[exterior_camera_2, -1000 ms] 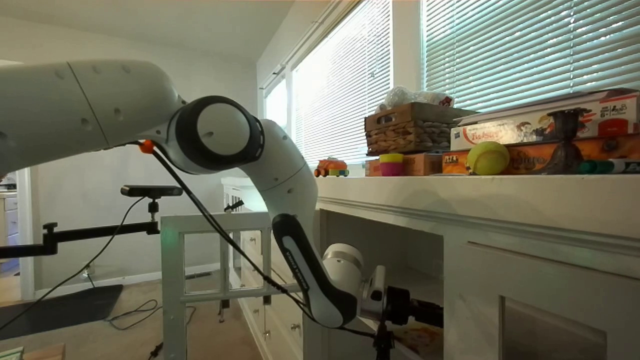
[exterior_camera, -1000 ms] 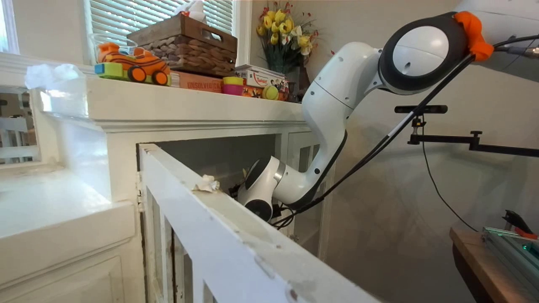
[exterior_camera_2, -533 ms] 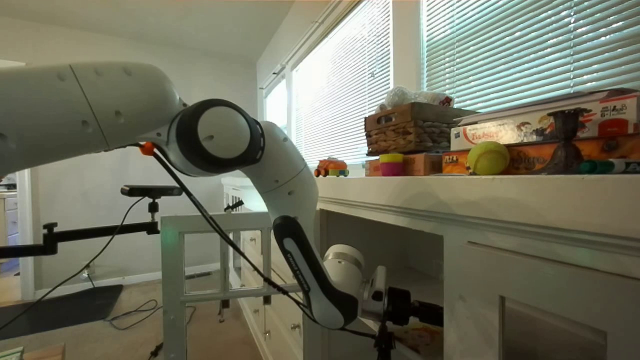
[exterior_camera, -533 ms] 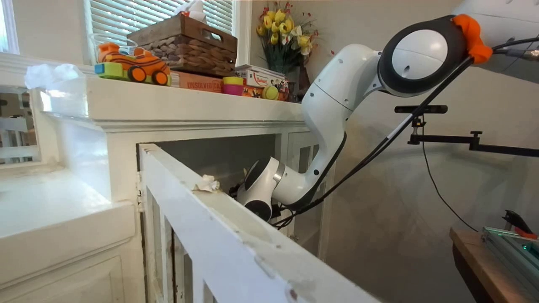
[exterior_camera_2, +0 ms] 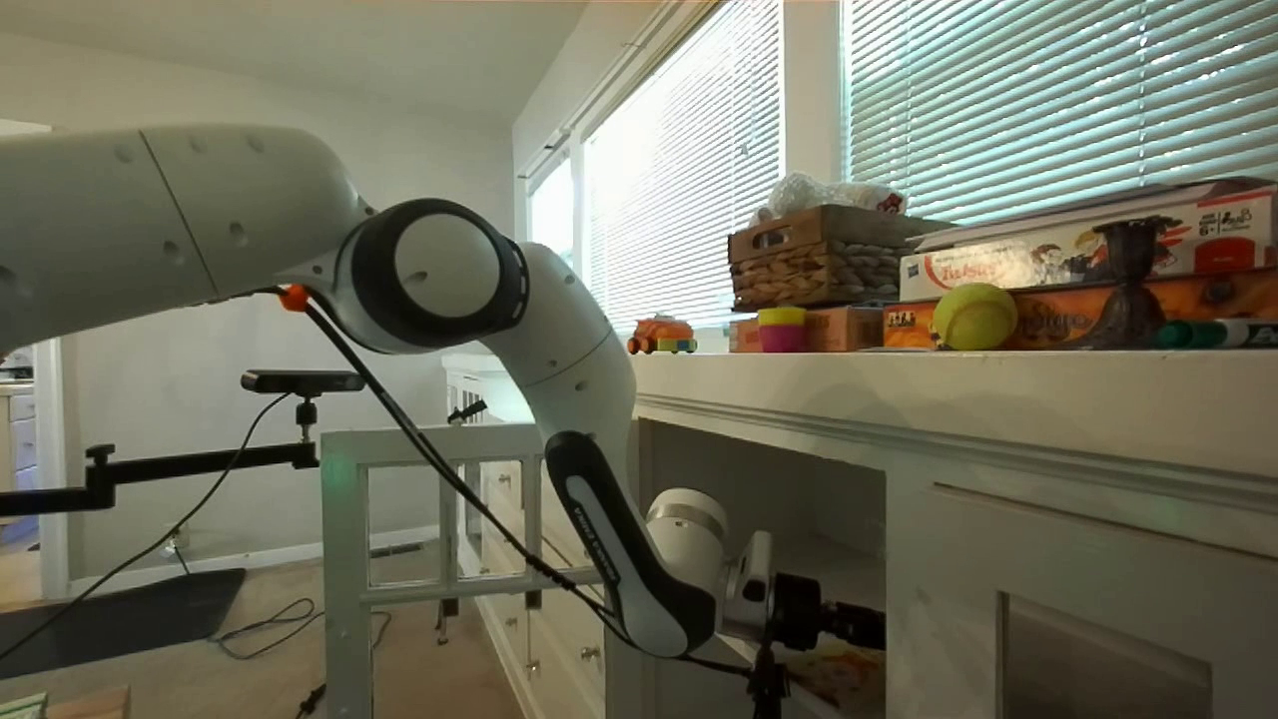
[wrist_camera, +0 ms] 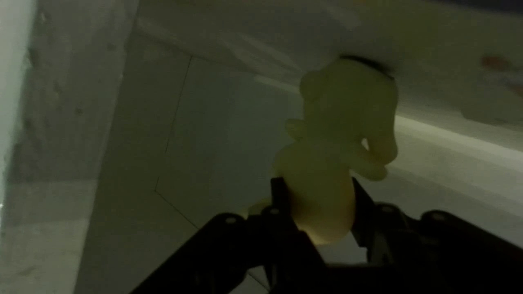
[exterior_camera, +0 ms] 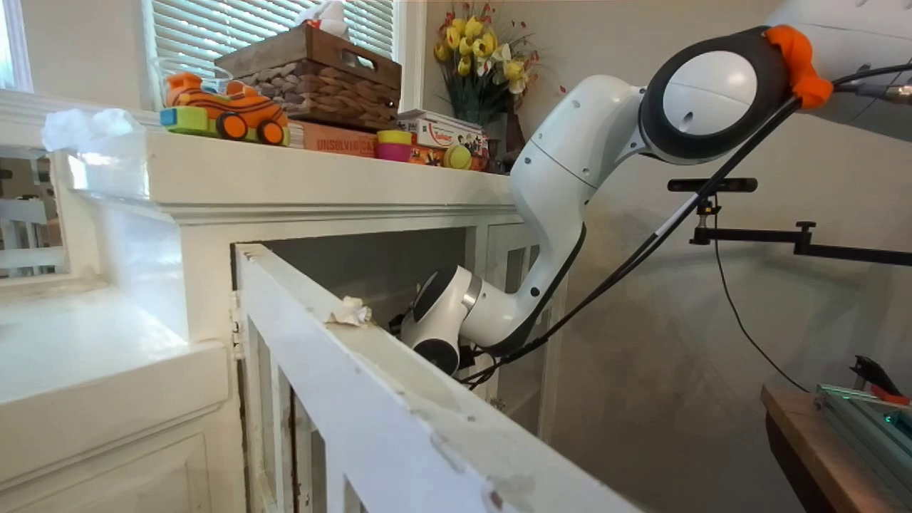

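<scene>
In the wrist view, a pale yellow toy figure [wrist_camera: 322,204] sits right between the fingers [wrist_camera: 280,196] of the gripper [wrist_camera: 318,183], one on its 9 o'clock side, one on its 3 o'clock side. The gripper looks clenched on the figure's rounded lower body, both sides seeming to touch it, though the dimness leaves some doubt. The figure's long axis runs from 6 o'clock to just past 12, head away from the gripper, so the grip lies crosswise to that axis. A knobby part juts toward 2 o'clock from the grip; which animal it is, I cannot tell.

A scuffed pale post [wrist_camera: 61,122] rises at 9 to 10 o'clock. A whitish surface with blurred coloured patches [wrist_camera: 416,36] spreads from 12 to 2 near the head; whether they touch is unclear.

In an exterior view, the gripper reaches toward 3 o'clock inside a cabinet [exterior_camera_2: 759,469], whose front frame [exterior_camera_2: 914,569] hides the fingertips and stands in the way there. A patterned orange-and-yellow item [exterior_camera_2: 839,674] lies at 6 o'clock, the swung-out door [exterior_camera_2: 344,559] at 9.
</scene>
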Tool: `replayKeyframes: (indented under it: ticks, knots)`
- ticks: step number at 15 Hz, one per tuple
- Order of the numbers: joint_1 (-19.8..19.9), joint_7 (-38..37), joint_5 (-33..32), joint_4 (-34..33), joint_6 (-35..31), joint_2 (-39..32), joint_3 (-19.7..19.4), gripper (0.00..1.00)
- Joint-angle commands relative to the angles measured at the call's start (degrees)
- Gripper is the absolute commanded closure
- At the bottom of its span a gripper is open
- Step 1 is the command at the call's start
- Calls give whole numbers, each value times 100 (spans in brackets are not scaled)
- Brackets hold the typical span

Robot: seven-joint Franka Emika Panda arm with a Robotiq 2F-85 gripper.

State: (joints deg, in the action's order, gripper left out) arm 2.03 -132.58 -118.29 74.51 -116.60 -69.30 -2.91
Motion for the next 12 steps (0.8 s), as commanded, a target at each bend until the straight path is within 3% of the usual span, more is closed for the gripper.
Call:
replayKeyframes:
  ticks: [1, 3, 12]
  knots:
    - [13, 70, -85, -208, -85, -108, 8, 90]
    - [-24, -2, -126, 1, -125, 51, 15, 96]
    - [-201, -143, -203, 664, -253, 587, 30, 96]
